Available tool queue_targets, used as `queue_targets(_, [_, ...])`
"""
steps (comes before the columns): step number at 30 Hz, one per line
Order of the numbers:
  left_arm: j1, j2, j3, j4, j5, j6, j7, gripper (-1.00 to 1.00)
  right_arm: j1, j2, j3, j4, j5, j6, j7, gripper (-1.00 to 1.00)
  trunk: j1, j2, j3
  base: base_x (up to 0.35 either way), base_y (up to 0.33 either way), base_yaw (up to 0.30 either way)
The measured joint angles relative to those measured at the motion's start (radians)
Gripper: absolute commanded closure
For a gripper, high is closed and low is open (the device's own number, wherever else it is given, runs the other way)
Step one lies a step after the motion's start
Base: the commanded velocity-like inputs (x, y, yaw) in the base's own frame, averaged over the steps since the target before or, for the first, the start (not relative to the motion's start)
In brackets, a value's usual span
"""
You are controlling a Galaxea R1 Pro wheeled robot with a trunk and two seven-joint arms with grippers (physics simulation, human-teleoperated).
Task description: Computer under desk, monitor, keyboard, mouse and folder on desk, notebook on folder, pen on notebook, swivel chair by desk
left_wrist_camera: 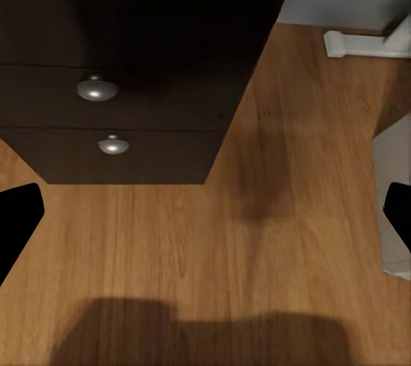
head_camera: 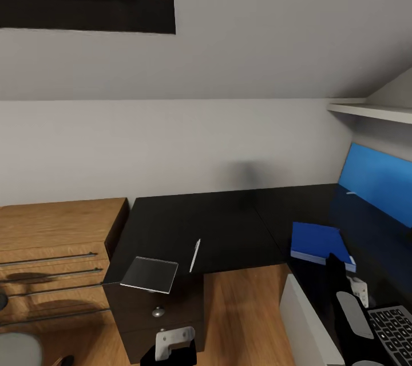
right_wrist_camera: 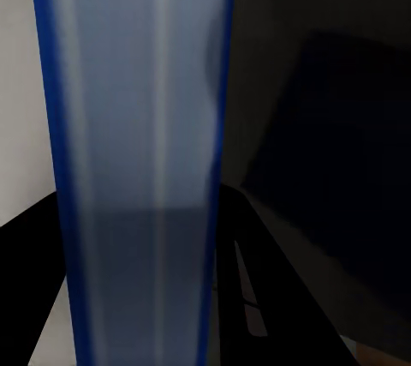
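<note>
in the head view we see the black bench across the middle of the frame, bending toward the lower right. the folder lies flat on it at right of centre, its long axis running from upper left to lower right, and the right gripper sits at its near right corner, jaws closed on the folder's edge. the notebook rests at the bench's near left corner, overhanging the drawer unit. the pen lies just right of it, apart, pointing up the frame with a slight lean right. the keyboard shows in the lower right corner. the wooden dresser stands at left.

in the left wrist view we see the left gripper with jaws spread wide over wood floor, drawer knobs in the upper left.

in the right wrist view the folder's pale edge runs top to bottom between blue covers.
</note>
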Motion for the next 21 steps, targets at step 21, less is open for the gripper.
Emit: queue_targets(21, [0.0,-0.004,-0.023,0.0,0.005,-0.002,0.006,-1.0,0.0,-0.001,0.001,-0.001,0.002,0.001,-0.001,1.0,0.004,-0.007,-0.003,0.052,0.0,0.0])
